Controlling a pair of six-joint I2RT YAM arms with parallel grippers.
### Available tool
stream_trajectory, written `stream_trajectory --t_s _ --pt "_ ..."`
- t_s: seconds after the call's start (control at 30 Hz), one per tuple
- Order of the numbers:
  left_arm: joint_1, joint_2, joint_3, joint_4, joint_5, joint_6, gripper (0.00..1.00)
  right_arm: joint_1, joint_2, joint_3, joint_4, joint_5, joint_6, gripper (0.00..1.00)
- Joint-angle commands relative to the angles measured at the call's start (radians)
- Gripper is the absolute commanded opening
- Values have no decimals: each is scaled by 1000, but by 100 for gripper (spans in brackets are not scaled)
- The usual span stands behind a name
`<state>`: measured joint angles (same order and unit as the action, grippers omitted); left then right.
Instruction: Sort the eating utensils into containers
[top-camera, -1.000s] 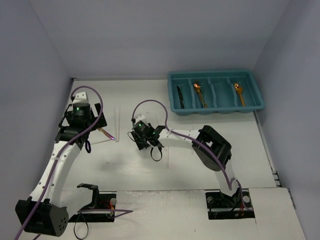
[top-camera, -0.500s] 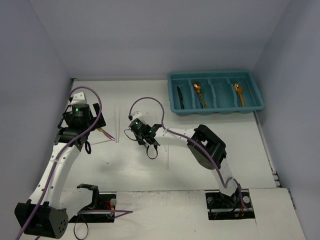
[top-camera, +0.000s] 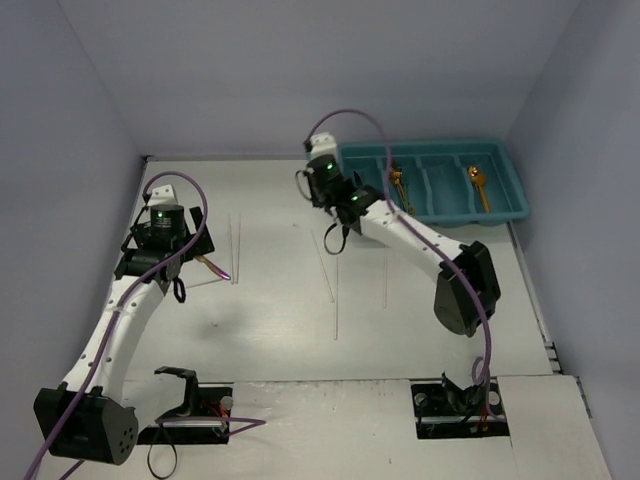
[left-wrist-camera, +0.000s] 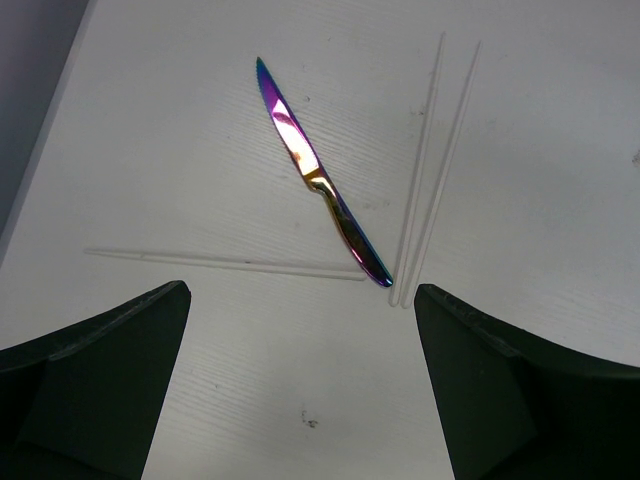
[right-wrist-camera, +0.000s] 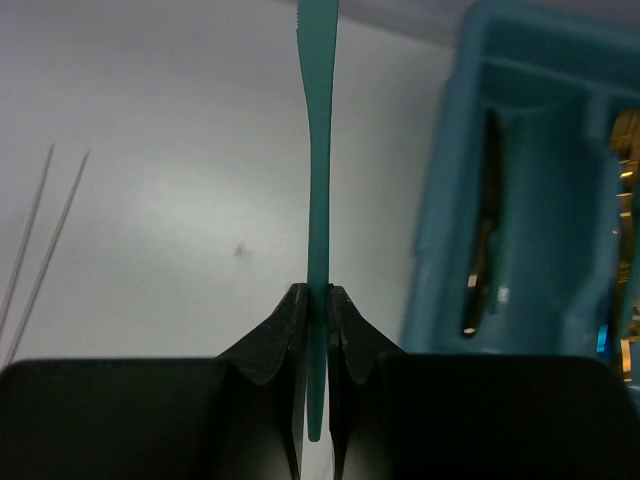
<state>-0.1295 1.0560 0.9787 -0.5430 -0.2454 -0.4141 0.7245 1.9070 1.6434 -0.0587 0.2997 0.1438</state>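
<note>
The right gripper clamps one teal utensil just left of the teal tray; the tray holds one black knife, a cluster of utensils and one gold spoon; the left gripper gapes wide above one iridescent knife and three white chopsticks.

A teal knife is up in the air, pinched in the right gripper, just beside the teal tray. The tray holds a black knife, a cluster of utensils and a gold spoon in separate compartments. A purple iridescent knife and white chopsticks lie flat outside it.
</note>
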Motion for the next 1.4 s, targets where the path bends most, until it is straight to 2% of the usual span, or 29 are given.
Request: stream_trajectory --t_s 0.0,0.2,0.37,0.47,0.6,0.9,1.13,1.37 --pt "6 18 19 12 14 -60 94 -141 -6 61 19 -3 -18 0" --pt "6 51 10 6 56 -179 94 -277 148 154 17 -106 6 7" --pt "6 89 4 -5 60 -254 94 -333 240 225 17 -212 31 37" --pt "7 129 9 -5 78 -288 94 -343 229 238 18 -201 11 47" --pt "5 200 23 -8 82 -332 94 -349 144 192 19 -192 -26 49" --pt "6 374 84 -8 20 -435 94 -358 -202 -160 22 -167 -34 50" --pt "12 501 157 -6 -8 -461 92 -358 -377 -376 32 -206 9 50" --pt "29 574 158 15 -8 -492 86 -359 -463 -495 44 -197 19 50"
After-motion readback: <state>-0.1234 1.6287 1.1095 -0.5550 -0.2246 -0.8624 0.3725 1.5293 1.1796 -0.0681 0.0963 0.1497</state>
